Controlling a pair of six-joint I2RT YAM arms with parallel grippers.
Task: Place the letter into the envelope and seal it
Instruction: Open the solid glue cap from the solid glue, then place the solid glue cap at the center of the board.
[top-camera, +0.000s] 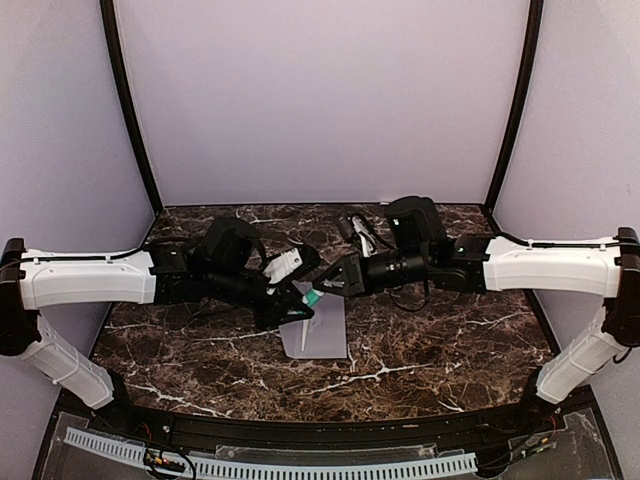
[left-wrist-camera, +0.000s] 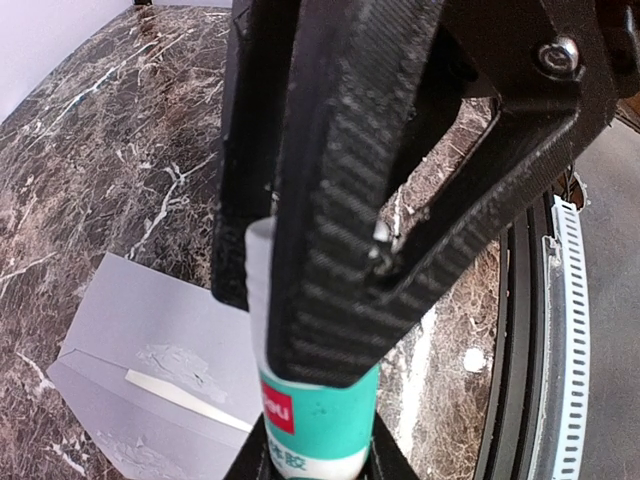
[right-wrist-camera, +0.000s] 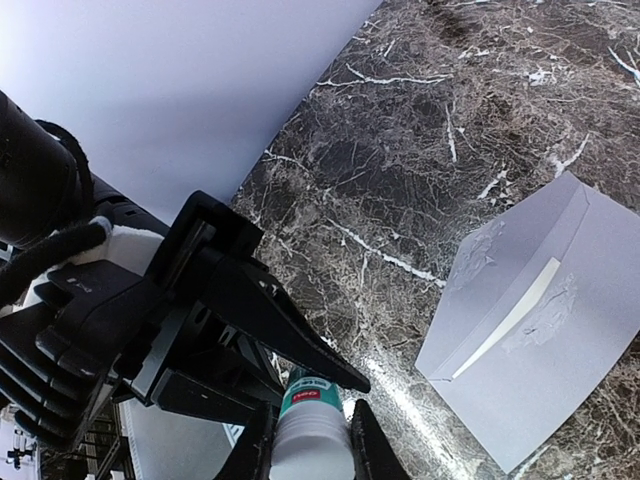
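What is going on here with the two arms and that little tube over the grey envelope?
Both arms hold one teal-and-white glue stick between them above the marble table: the left fingers clamp one end, the right fingers the other, perhaps working its cap. The grey envelope lies on the table below, touched by neither, with rough smears near its flap. A thin cream edge at the fold is probably the letter inside. Sealing looks unfinished.
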